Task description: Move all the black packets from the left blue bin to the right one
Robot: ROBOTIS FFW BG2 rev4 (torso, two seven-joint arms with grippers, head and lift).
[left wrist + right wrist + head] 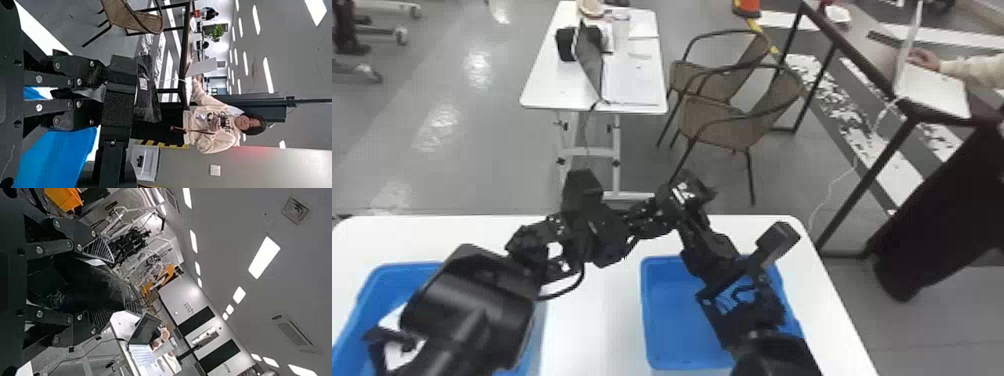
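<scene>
Head view, left gripper (652, 214) and right gripper (689, 206) close together above the bench (609, 320), black packet (683, 192) at their tips, left wrist view, left fingers pinching a packet edge, right wrist view, right fingers wide around the packet

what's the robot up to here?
Looks like a mid-air handover. The left gripper holds a black packet by one end, and the right gripper is up against the same packet. They meet above the white table, beyond the gap between the two blue bins, so this packet is in neither the left bin nor the right bin.
</scene>
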